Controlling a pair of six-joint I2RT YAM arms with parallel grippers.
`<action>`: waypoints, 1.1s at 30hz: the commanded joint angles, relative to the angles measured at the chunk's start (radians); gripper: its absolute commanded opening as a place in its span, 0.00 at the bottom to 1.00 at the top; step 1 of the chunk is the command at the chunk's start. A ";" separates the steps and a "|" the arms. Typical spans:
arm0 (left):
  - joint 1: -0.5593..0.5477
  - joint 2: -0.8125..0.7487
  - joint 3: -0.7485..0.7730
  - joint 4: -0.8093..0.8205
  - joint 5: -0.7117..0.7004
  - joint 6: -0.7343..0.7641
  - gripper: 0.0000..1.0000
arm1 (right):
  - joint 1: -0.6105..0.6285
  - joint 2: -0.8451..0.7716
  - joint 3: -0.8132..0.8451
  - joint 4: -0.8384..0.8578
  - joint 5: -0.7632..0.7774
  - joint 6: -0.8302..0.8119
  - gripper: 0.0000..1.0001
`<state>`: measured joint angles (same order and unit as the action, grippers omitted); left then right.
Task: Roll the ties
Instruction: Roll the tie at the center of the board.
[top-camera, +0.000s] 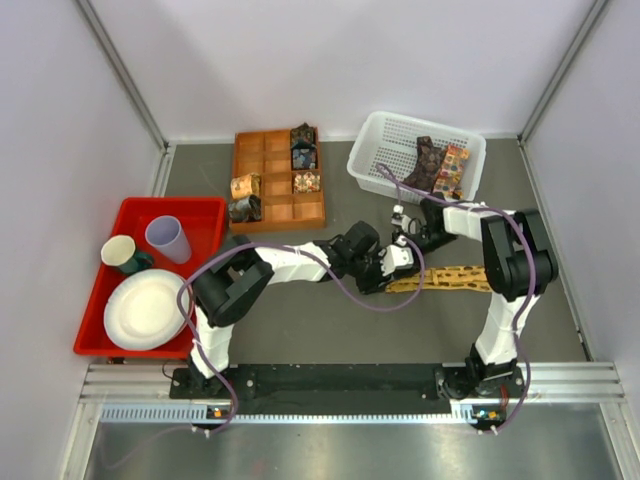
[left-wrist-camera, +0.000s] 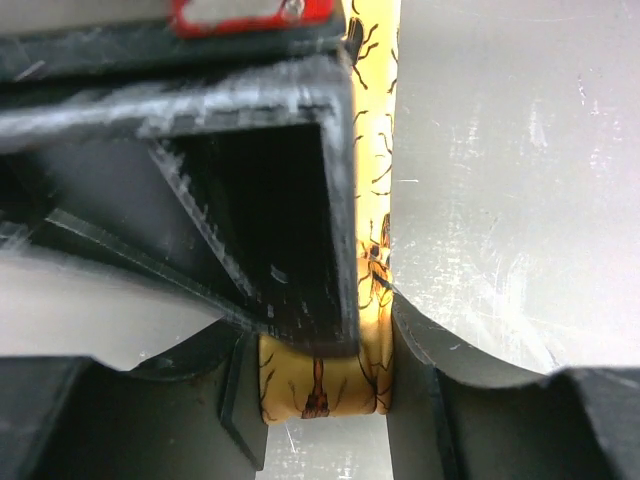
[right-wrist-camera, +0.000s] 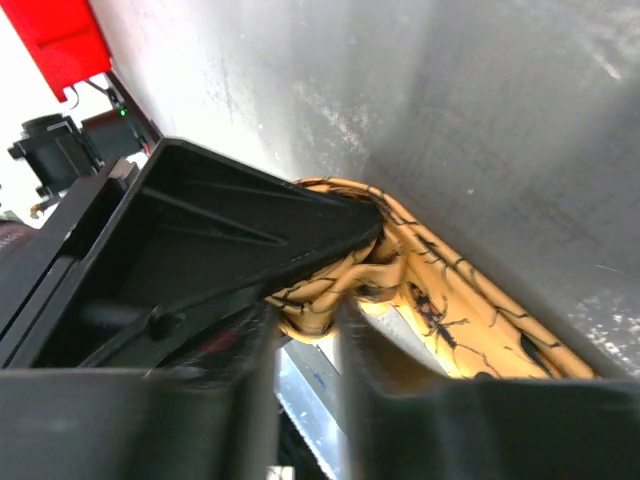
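Note:
A golden-yellow tie with dark markings lies as a strip on the table right of centre. Both grippers meet at its left end. My left gripper is shut on the folded end of the tie, which fills the gap between its fingers. My right gripper comes in from behind; its blurred fingers stand close together with the bunched tie end at their tips. Each wrist view shows the other gripper's black finger pressed against the fold.
An orange-brown compartment tray at the back holds several rolled ties. A white mesh basket at the back right holds unrolled ties. A red bin at the left holds a plate and two cups.

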<state>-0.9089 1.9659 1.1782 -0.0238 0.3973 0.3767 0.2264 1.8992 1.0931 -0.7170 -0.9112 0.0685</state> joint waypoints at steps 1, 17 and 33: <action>-0.007 0.071 -0.011 -0.232 -0.077 -0.044 0.08 | 0.010 0.024 0.001 0.071 -0.009 -0.004 0.00; -0.007 0.048 -0.063 -0.159 -0.054 0.027 0.56 | 0.010 0.015 -0.009 0.076 0.123 -0.039 0.00; 0.133 -0.114 -0.284 0.358 0.250 -0.038 0.99 | -0.045 0.018 -0.022 0.068 0.247 -0.053 0.00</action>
<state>-0.7715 1.8763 0.9237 0.2817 0.5735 0.3637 0.2066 1.9068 1.0927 -0.7185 -0.8581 0.0784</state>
